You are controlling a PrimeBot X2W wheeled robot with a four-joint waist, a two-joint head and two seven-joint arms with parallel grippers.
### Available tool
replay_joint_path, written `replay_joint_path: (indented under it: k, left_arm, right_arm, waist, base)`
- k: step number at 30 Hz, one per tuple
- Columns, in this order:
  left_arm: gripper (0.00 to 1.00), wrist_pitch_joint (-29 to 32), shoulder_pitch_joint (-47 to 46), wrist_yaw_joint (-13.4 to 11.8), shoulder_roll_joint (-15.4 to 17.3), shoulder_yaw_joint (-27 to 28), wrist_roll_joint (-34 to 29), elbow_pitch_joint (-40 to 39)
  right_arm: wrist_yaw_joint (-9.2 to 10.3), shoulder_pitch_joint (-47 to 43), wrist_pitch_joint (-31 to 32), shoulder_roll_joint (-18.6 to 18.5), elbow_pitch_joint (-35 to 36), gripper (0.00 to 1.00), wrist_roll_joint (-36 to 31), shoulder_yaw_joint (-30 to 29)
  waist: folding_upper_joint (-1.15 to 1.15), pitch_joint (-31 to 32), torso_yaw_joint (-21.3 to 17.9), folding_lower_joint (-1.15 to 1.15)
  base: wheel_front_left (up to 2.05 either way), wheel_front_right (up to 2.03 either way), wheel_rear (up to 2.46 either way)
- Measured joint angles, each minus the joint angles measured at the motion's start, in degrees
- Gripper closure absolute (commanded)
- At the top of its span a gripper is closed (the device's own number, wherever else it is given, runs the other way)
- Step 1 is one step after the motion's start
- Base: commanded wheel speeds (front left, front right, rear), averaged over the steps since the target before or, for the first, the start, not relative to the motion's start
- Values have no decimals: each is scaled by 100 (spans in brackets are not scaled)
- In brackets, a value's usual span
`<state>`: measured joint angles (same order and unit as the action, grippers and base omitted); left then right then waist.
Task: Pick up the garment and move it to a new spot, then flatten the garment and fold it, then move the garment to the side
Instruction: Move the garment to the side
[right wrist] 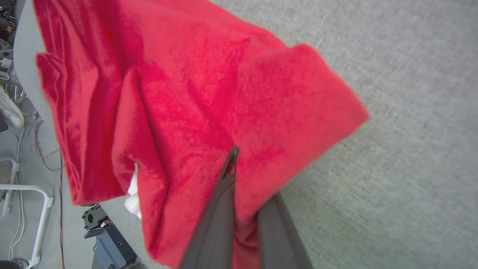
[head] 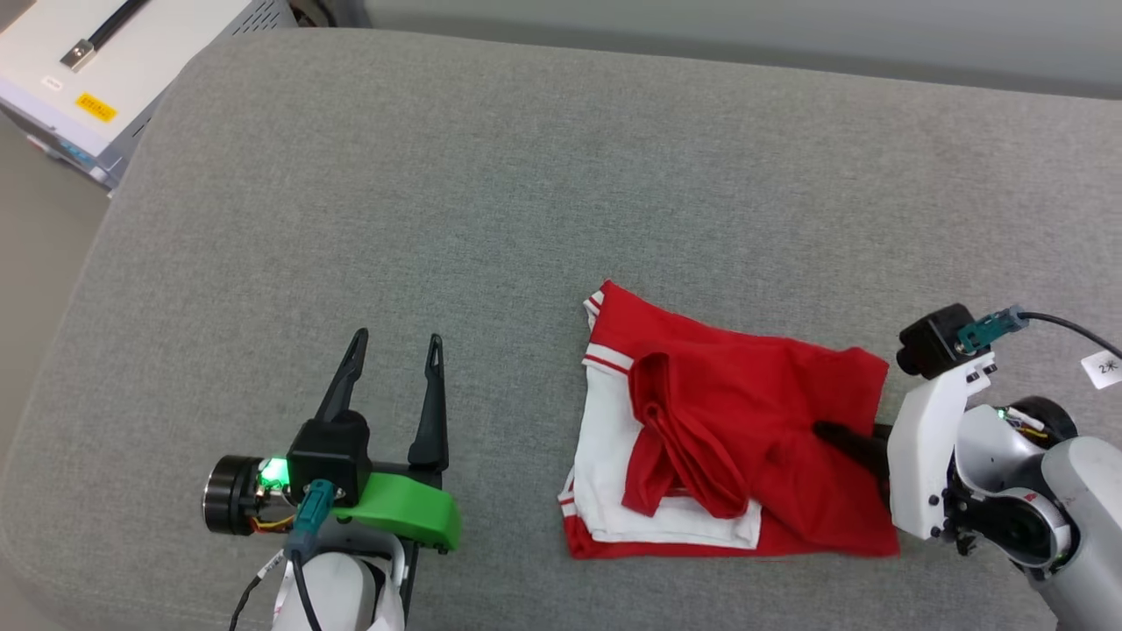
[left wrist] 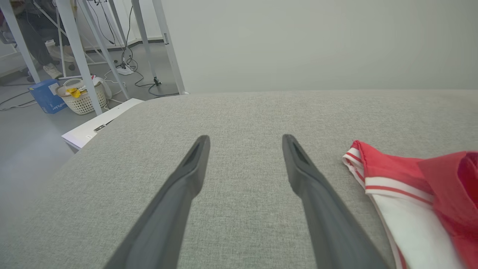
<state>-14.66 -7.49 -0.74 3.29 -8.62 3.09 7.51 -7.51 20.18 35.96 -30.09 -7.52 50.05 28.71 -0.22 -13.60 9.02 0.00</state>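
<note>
Left gripper [head: 397, 337] sits closest to us at lower left of the head view, fingers spread wide and pointing away from us, holding nothing, hovering low over the grey fabric surface [head: 438, 175]. Its wrist view has both dark fingers [left wrist: 179, 194] well apart with bare grey weave between them. Right gripper [head: 828, 431] comes in from lower right, pale forearm behind it, claw pressed together and pinching the garment [head: 763, 412] at its right edge. In the right wrist view we see one finger lying on top of the red cloth and the other tucked under it, a fold of fabric caught between, and that corner looks raised off the surface. We see the garment lying on the grey surface right of centre, just ahead of the right arm and well apart from the left gripper. It is folded into a rough rectangle: red on top and along the near edge, a white sleeve panel [head: 605, 456] on its left side with red-and-white striped trim [head: 607, 357], and a bunched red fold [head: 675, 438] rumpled across the middle. No lettering visible from here. Further out, the grey surface runs bare to its rounded far edge. Past the far-left corner we see a white equipment case [head: 105, 61] with a yellow label. Left wrist view also catches a pale wall [left wrist: 298, 37], white frame legs [left wrist: 74, 48], a wicker-style basket [left wrist: 84, 99] and a blue box [left wrist: 46, 97] on the floor.
</note>
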Motion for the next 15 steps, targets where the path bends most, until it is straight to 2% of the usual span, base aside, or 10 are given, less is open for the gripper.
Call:
replay_joint_path:
  k: [5, 15]
  left_arm:
    - [0, -1, 137, 0, 1, 63, 0, -4]
    - [0, -1, 250, 3, 27, 171, -18, -112]
  right_arm:
    - [0, 302, -269, -338, 387, 100, -205, 187]
    - [-2, 515, -244, -975, 762, 100, -288, 227]
  waist:
    - [0, 147, -239, 0]
    - [0, 284, -1025, 0]
  base:
    - [0, 0, 0]
    - [0, 0, 0]
